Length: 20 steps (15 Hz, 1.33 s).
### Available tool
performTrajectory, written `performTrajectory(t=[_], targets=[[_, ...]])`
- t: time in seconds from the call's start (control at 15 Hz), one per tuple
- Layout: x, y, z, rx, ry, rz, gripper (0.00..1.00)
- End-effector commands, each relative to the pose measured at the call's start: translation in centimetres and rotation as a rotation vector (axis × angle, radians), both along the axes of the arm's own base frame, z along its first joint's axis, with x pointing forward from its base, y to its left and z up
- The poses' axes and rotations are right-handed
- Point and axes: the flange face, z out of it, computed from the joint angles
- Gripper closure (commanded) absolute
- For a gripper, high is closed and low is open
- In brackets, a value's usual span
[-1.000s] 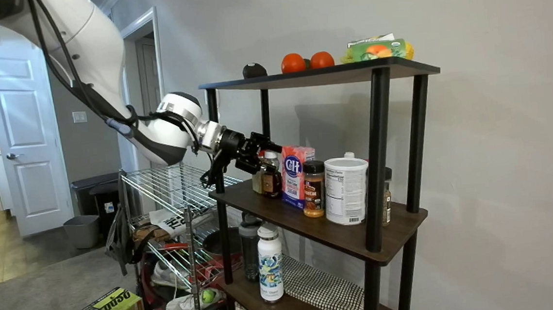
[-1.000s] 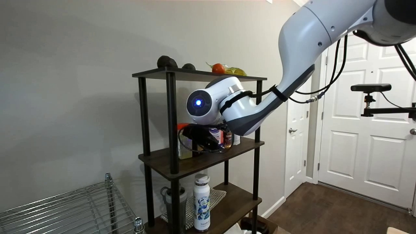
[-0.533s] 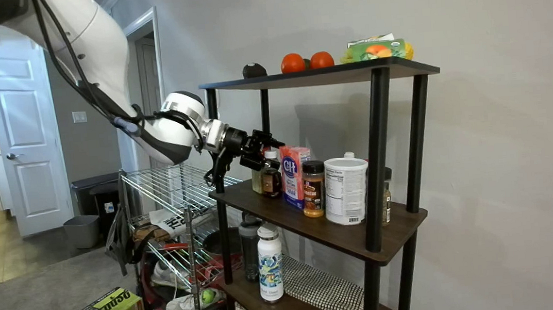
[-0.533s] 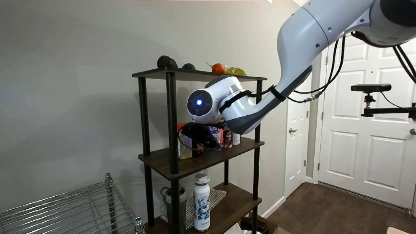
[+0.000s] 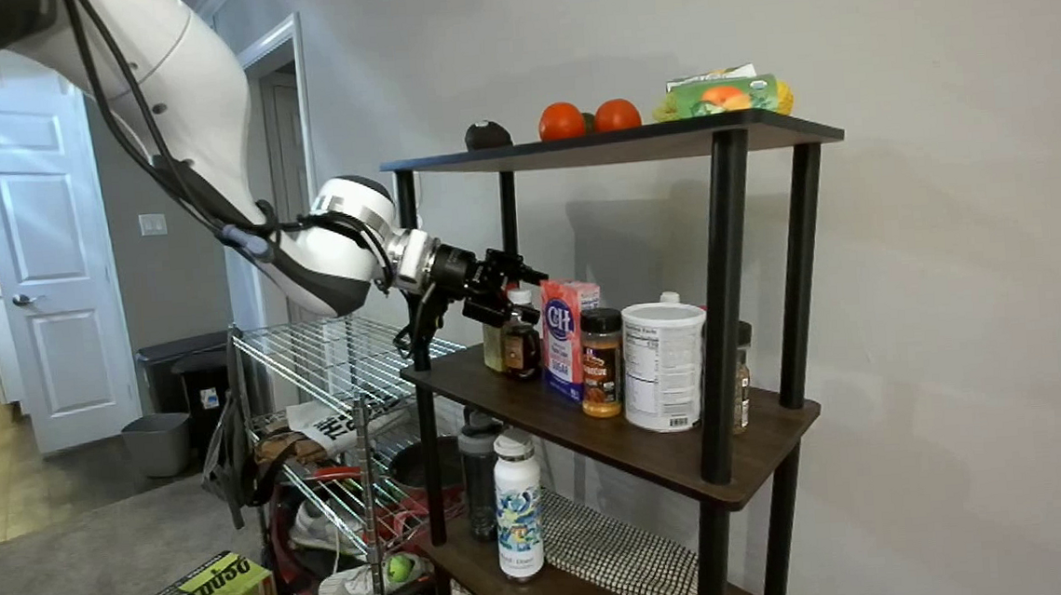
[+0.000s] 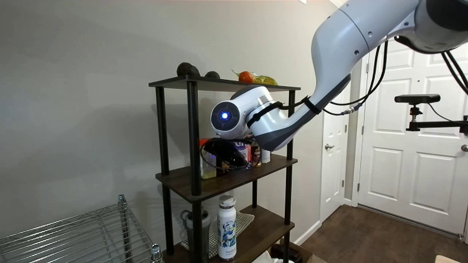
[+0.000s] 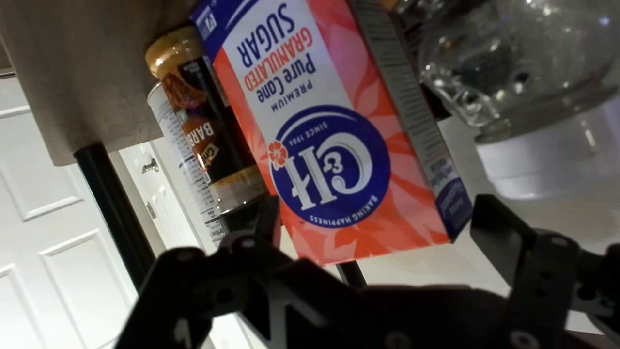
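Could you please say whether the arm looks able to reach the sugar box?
Probably yes: its open jaws face the sugar box with nothing visible between, though a white-capped bottle stands close alongside.

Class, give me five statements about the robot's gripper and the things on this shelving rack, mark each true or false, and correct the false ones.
1. The black two-fingered gripper is open. True.
2. The pink-and-blue cardboard sugar box stands upright. True.
3. The round red tomatoes sit lower than the sugar box. False: the tomatoes sit higher.
4. The tall white bottle with a blue pattern lies on its side. False: the bottle stands upright.
5. The white cylindrical canister stands beside the black-lidded barbecue jar. True.
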Motion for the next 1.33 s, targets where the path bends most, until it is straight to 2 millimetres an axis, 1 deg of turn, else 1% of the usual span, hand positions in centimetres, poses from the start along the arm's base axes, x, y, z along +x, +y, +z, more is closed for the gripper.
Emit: performTrajectory(t=[0.0, 0.4, 1.27], targets=[[0.3, -0.4, -0.1, -0.011, 0.029, 0.007, 0.0], [0.2, -0.8, -1.0, -0.028, 0.064, -0.012, 0.0], [-1.0, -1.7, -1.6, -0.072, 0.107, -0.067, 0.0]])
